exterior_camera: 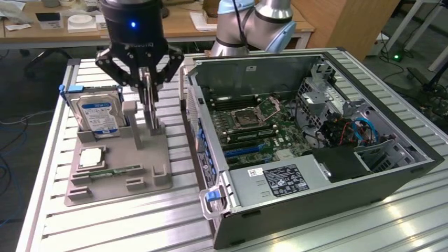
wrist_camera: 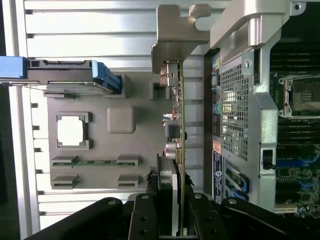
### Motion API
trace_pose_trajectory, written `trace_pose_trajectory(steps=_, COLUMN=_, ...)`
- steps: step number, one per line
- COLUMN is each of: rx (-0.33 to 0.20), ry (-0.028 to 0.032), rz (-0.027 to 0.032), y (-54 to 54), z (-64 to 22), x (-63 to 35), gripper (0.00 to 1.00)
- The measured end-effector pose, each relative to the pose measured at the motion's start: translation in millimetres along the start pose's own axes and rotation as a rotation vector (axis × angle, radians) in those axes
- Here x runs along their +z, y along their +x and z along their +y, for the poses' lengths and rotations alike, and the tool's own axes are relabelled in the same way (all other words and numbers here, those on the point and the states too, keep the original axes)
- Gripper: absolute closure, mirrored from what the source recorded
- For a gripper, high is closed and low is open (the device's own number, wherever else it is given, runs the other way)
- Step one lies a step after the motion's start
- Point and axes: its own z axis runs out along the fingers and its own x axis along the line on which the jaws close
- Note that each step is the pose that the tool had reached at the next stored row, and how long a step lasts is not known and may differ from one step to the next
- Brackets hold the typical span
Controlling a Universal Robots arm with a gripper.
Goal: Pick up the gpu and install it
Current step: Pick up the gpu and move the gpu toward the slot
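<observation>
One tool point(exterior_camera: 146, 86) clenched on upright gpu point(exterior_camera: 150, 111), grey tray point(exterior_camera: 119, 185) beneath, narrow gap to computer case point(exterior_camera: 294, 215) wall

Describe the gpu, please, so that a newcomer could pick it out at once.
On the exterior view's left of the open computer case sits a grey parts holder. The gpu stands on edge in it, gripped by the gripper. Unlike the labelled hard drive and the memory stick, it is a thin green card with a silver bracket.

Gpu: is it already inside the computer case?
No, the gpu stands upright in the gray holder beside the case.
</observation>
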Motion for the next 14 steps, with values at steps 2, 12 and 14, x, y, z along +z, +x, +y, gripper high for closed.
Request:
trace_pose_trajectory(steps=2, rx=0.000, ry=-0.0001, rz=0.0000, y=-0.2, z=0.0, x=-9.4, gripper=0.72)
trace_pose_trajectory(steps=12, rx=0.000, ry=-0.0018, rz=0.0001, y=-0.6, z=0.1, x=-27.6, gripper=0.72)
trace_pose_trajectory(steps=14, rx=0.000, ry=-0.0018, rz=0.0003, y=-1.1, z=0.1, x=-27.6, gripper=0.72)
